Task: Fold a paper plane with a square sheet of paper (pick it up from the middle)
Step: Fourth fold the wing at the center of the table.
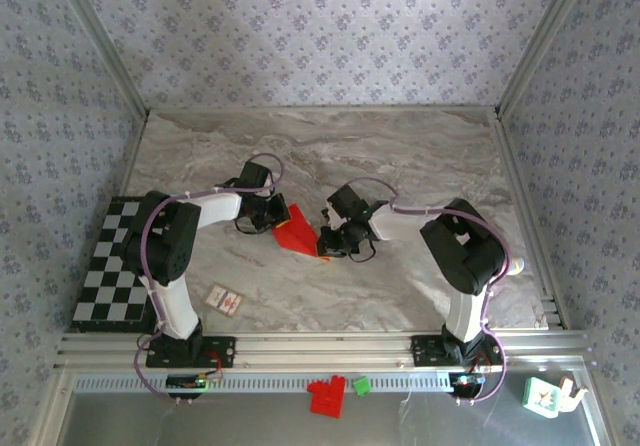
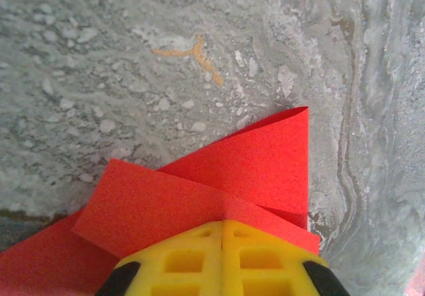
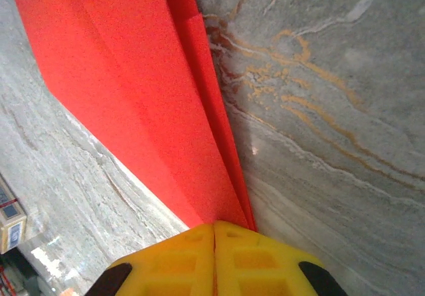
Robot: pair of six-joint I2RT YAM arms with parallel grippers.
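as both pincers are clenched on the folded red sheet of paper [image 1: 296, 233], the task is judged about midway. several creases are made and a pointed wedge is formed, but no finished narrow dart is seen. wing folds and flattening are judged still to be done.

the sheet is found mid-table on the marble table top [image 1: 400, 146], between the left gripper [image 1: 268, 214] and the right gripper [image 1: 332, 238].

from above, placement is given: a white card [image 1: 225, 299] lies near-left and a chequered board [image 1: 110, 261] at the left edge.

from the left wrist, overlapping flaps are seen running under the shut yellow fingers [image 2: 192, 259]. from the right wrist, long stacked creases are seen converging into the closed pads [image 3: 179, 263].
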